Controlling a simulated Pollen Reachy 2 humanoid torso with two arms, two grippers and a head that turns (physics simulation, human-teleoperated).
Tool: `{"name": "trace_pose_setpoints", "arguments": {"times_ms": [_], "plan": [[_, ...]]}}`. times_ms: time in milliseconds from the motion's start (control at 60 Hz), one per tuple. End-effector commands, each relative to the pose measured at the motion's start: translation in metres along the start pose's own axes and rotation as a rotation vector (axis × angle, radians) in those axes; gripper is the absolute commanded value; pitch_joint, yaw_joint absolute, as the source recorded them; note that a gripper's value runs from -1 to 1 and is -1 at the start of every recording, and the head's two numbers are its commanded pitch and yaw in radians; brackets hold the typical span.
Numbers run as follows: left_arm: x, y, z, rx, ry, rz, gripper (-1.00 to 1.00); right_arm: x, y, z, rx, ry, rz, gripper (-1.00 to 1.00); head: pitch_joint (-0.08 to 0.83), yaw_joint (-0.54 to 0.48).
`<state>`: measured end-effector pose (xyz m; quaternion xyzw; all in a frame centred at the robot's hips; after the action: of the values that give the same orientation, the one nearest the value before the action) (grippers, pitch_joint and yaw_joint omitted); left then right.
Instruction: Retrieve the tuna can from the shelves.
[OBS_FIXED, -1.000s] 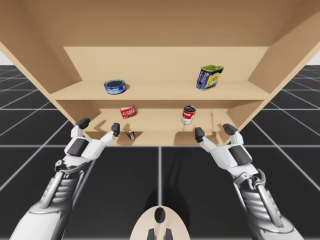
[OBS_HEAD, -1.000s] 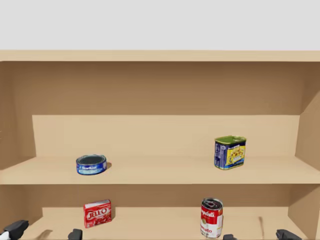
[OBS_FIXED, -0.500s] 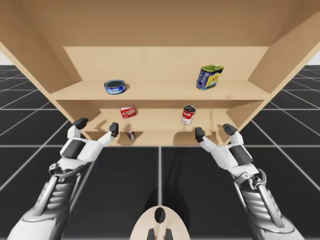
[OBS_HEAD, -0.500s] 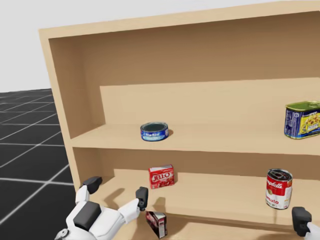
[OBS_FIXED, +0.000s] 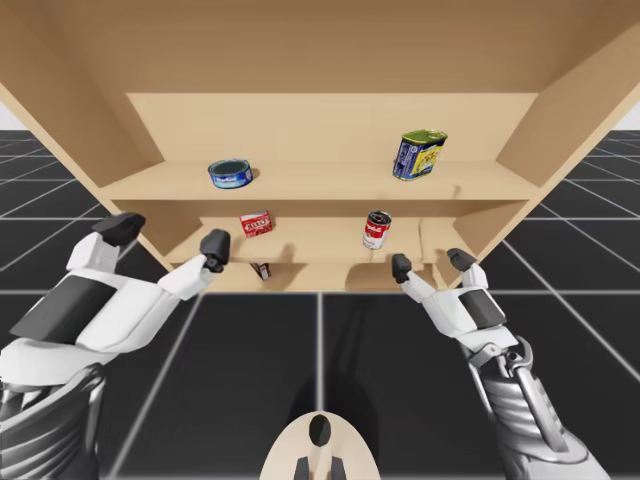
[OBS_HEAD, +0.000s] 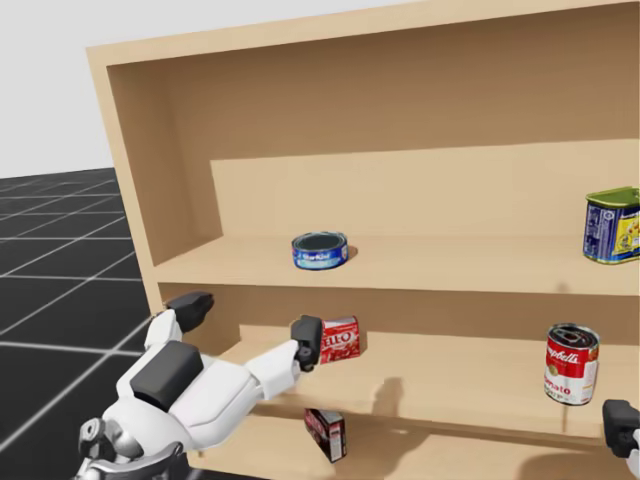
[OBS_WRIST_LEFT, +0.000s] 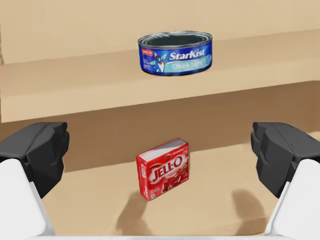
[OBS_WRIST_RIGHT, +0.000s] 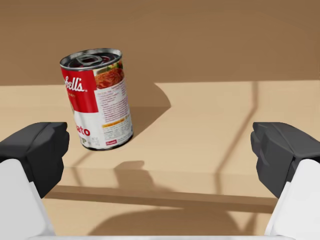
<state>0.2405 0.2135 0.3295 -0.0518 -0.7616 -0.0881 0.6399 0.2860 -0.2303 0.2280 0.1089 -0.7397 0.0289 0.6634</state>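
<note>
The tuna can (OBS_FIXED: 230, 174) is a low blue round can on the left of the upper shelf (OBS_FIXED: 320, 185), also seen in the head view (OBS_HEAD: 320, 250). My left gripper (OBS_FIXED: 167, 237) is open in front of the shelves, below the can and apart from it. In the left wrist view the tuna can (OBS_WRIST_LEFT: 175, 52) stands ahead of and above the open left gripper (OBS_WRIST_LEFT: 160, 150), with a small red box (OBS_WRIST_LEFT: 164, 168) straight ahead on the shelf below. My right gripper (OBS_FIXED: 430, 263) is open, facing a red and white soup can (OBS_WRIST_RIGHT: 97, 100).
A blue and yellow tin (OBS_FIXED: 418, 155) stands on the right of the upper shelf. A small dark box (OBS_HEAD: 327, 433) leans on the lowest shelf. The shelf unit's side wall (OBS_HEAD: 130, 180) rises left of my left arm. Dark gridded floor surrounds the unit.
My head has turned left and tilted. My left arm has risen and drawn back from the shelf front, still open. My right arm has barely moved.
</note>
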Motion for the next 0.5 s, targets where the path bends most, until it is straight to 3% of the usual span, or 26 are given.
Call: {"name": "trace_pose_setpoints", "arguments": {"times_ms": [17,233,500], "plan": [[0.037,-0.011,-0.006,-0.018,0.06,0.007,-1.0,-0.001,0.001,0.0,-0.006,-0.002,-0.013,-1.0,0.188,0.27],[0.047,-0.011,-0.049,-0.006,0.093,0.03,-1.0,-0.002,-0.001,0.0,-0.017,-0.002,-0.014,-1.0,0.187,0.28],[0.028,-0.006,-0.115,0.047,0.19,0.083,-1.0,0.0,-0.002,0.0,-0.025,-0.007,-0.019,-1.0,0.189,0.28]]}}
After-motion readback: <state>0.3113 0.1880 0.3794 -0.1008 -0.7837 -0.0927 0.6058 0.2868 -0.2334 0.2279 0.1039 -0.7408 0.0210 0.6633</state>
